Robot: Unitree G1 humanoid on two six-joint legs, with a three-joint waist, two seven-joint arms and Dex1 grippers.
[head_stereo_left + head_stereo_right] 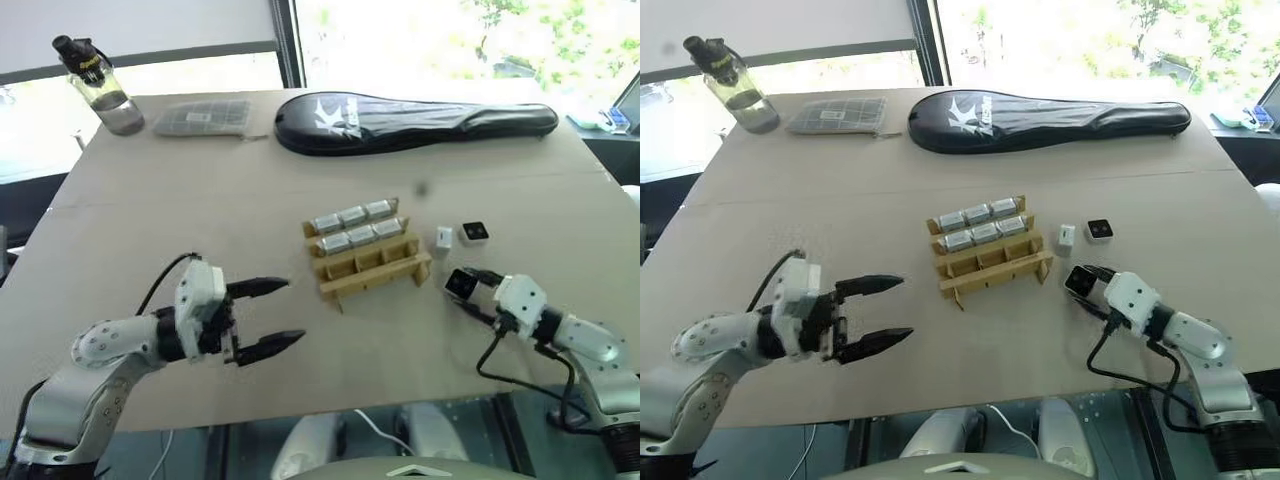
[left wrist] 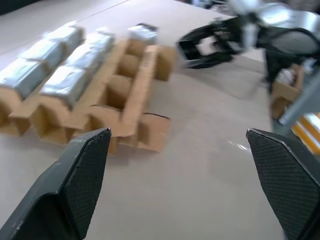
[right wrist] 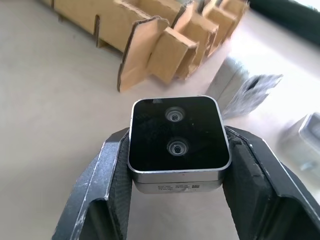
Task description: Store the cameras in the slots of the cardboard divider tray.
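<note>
Across the tan cardboard tabletop [image 1: 200, 180], the cardboard divider tray [image 1: 368, 262] holds six cameras with its front row empty, while the right gripper [image 3: 176, 165] clamps a seventh camera [image 3: 175, 140] between its jaws, two cameras [image 1: 460, 235] wait beyond it, and the left gripper [image 1: 268, 315] gapes empty.

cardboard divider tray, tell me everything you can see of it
The tan corrugated-cardboard divider tray is a small rack of interlocking upright strips forming three rows of slots. It stands flat on the brown cardboard-covered table, mid-table between the two arms. Its two far rows each hold three silver-white boxy cameras; the near row's slots look empty. Neither end effector touches it.
</note>
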